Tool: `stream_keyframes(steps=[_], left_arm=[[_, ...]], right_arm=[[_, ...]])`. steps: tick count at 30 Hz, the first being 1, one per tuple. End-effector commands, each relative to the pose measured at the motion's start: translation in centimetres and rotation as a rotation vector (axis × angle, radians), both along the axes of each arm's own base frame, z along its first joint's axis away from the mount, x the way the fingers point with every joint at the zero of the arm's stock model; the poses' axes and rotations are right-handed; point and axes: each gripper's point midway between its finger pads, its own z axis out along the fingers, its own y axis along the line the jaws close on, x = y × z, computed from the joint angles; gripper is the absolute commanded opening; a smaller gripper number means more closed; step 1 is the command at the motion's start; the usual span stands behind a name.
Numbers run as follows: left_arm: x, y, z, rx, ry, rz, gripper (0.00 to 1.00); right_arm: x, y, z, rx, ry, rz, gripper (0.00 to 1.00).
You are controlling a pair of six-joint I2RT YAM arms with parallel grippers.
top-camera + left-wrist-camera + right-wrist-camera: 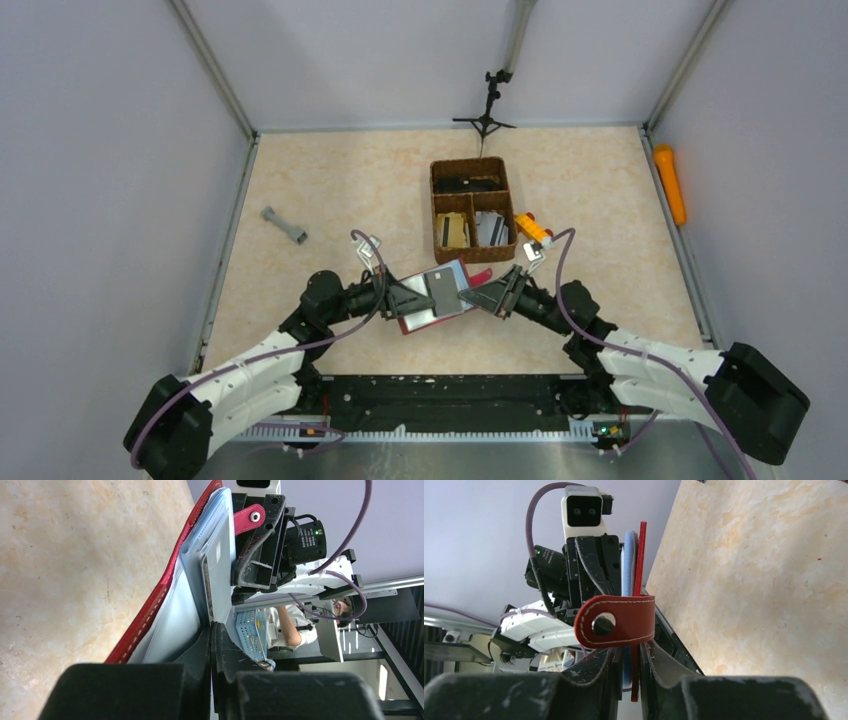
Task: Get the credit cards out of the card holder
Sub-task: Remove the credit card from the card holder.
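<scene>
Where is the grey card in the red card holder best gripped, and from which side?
Probably the grey card by its left edge, from the left side, where the left gripper pinches it: it lies flat against the open card holder, whose right side the right gripper clamps.

**Robotics laboratory test cell**

You are looking at a lab enclosure. Plain grey walls (110, 200) on aluminium posts (215, 70) close the marble-patterned table (340, 190) at 9, 12 and 3 o'clock. A black stand (487, 110) sits at 12, and robot arms (650, 360) are bolted at 6. In the left wrist view, past the cell, you see a person (290, 625) in white and metal framing (385, 585).
</scene>
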Motion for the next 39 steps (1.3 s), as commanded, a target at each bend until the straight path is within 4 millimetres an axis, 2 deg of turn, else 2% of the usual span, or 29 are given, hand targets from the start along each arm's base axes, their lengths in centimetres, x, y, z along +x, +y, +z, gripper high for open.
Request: stream_keyframes(steps=[1,5,9,18,32,39], left_arm=[[0.0,-0.1,1.6,-0.046,-0.052,-0.015,0.0],[-0.1,-0.1,1.5,-0.044,-0.052,-0.014,0.0],[-0.1,0.1,1.5,-0.039,-0.056,-0.009,0.0],[0.0,0.6,1.0,-0.029,-0.05,-0.005,0.0],[-0.1,1.1,1.0,-0.033,-0.054,0.003,0.0],[0.1,1.6,0.4,-0.009,-0.048,0.018,0.0]], right_arm=[[-0.1,0.5,2.9,0.064,-0.076,0.026,0.14],[0.1,0.4,2.3,0.042,-0.059,0.01,0.05],[0.5,-0.3,2.1,0.042,-0.049,-0.035,0.01],[0.6,-1.7,2.2,0.053,-0.043,-0.091,0.0],[0.6,-2.2,2.4,0.073,-0.038,-0.101,0.0],[1.5,-3.5,0.9,0.001,-0.021,-0.178,0.0]])
